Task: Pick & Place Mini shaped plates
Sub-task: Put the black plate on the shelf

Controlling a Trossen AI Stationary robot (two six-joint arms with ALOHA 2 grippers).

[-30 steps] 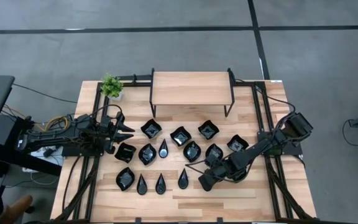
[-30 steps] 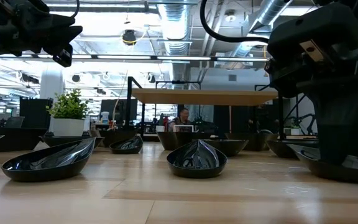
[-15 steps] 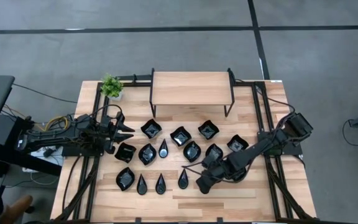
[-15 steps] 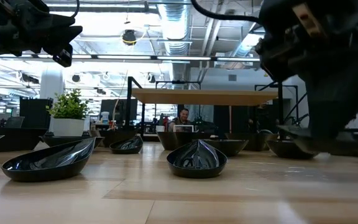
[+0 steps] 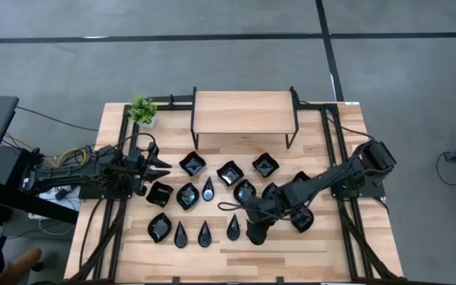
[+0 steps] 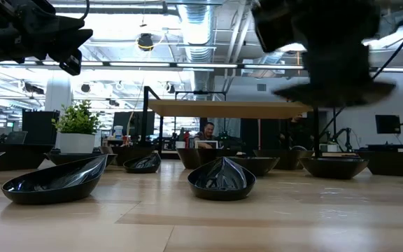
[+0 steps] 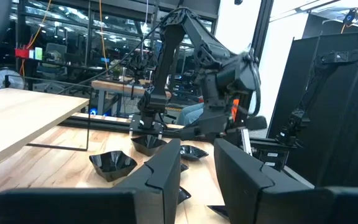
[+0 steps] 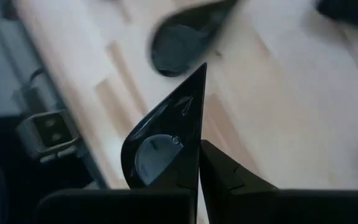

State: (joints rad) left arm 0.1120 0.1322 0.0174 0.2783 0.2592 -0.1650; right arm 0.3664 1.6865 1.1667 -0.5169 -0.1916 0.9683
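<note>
**Right arm mid-carry w/ a teardrop plate**

Wooden table (image 5: 347, 252) w/ a raised shelf (image 5: 244, 112) at the back and a small potted plant (image 5: 142, 109) in the corner; the low view looked out into an office behind.

Step in hand, imo: transport. The right gripper (image 8: 199, 163) had its jaws shut on the rim of a teardrop plate (image 8: 163, 146), the plate's tip pointing fwd past the fingertips, clear of the wood. In the low view it hung well above the tabletop. Another dark plate (image 8: 178, 45) lay on the table beyond the tip, apart from it. From above, the right gripper (image 5: 254, 231) sat over the front row, near the rightmost teardrop there.

Left gripper (image 5: 158, 168) waited at the left edge, jaws partly apart w/ nothing between them, a plate near its tips.

Next move prob needs picking a free spot, lowering level, then letting go w/o knocking neighbours.

Count from above, approx since the right arm hid some: about 4 teardrops on the table plus the carried one, and roughly 9 squarish or oval plates. 1 plant, 1 shelf.
</note>
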